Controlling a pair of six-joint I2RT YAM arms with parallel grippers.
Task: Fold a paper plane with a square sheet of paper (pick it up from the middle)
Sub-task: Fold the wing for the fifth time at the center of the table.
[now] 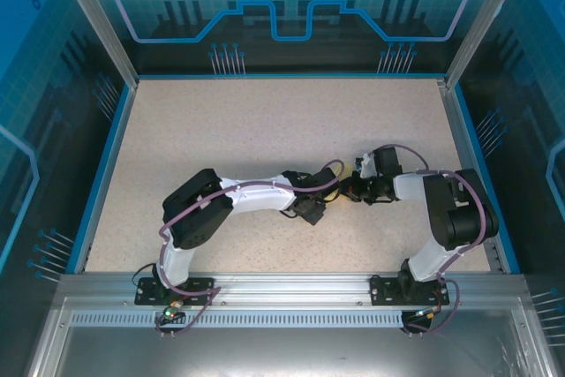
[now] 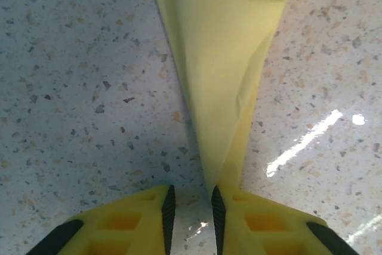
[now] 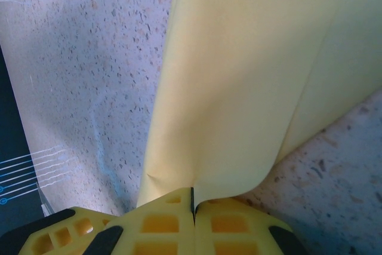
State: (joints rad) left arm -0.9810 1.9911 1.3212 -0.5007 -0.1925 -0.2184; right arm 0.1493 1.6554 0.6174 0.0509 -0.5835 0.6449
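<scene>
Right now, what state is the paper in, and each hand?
Yellow paper: folded, tapering to a narrow point that reaches the left hand's mouth; another edge is pinched by the right hand.
Left hand: slightly open, clamping nothing.
Right hand: shut on the yellow paper.

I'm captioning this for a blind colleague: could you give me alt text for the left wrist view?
Folded pale-yellow paper narrows to a point at the left tool, whose jaws stand slightly apart, over a speckled table.
</scene>
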